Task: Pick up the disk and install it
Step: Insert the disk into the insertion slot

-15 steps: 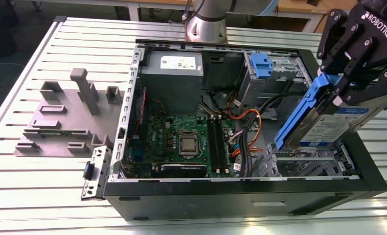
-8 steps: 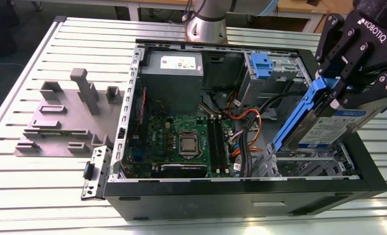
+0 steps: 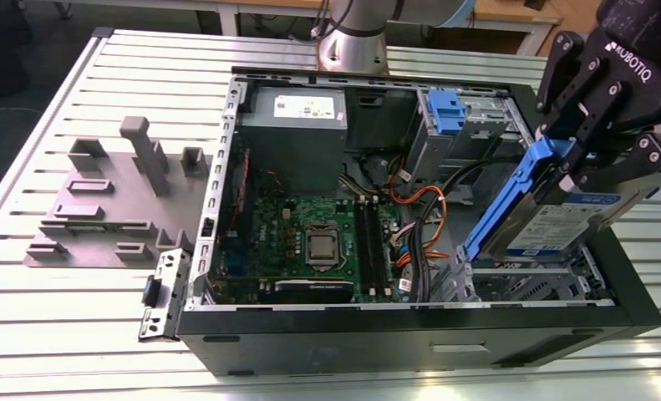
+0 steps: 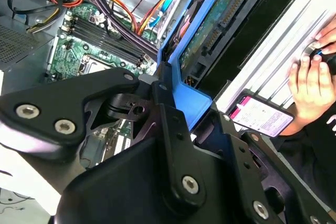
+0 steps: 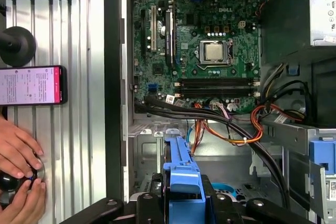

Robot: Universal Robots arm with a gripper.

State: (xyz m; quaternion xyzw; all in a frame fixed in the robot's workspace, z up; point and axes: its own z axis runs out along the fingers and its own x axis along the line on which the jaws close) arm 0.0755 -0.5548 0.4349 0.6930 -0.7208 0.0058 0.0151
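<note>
The disk [image 3: 556, 227], a silver drive with a white-and-blue label in a blue plastic carrier, hangs tilted over the drive cage [image 3: 531, 286] at the exterior view's right end of the open computer case. My gripper [image 3: 576, 157] is shut on the carrier's upper end, its black fingers either side of the blue frame. In the second wrist view the disk [image 4: 218, 22] shows its green circuit-board side, running away from the gripper [image 4: 176, 109]. In the first wrist view the blue carrier [image 5: 181, 174] juts out of the gripper [image 5: 181, 205], above the metal bay floor.
The case [image 3: 419, 338] lies open, with motherboard [image 3: 307, 242], power supply [image 3: 297, 121] and cable bundles [image 3: 414, 242]. A narrower blue bracket [image 3: 446, 113] sits in the far bay. A grey fixture block [image 3: 107, 200] stands on the slatted table. A person's hands [image 5: 18, 166] and phone [image 5: 31, 85] lie beside the case.
</note>
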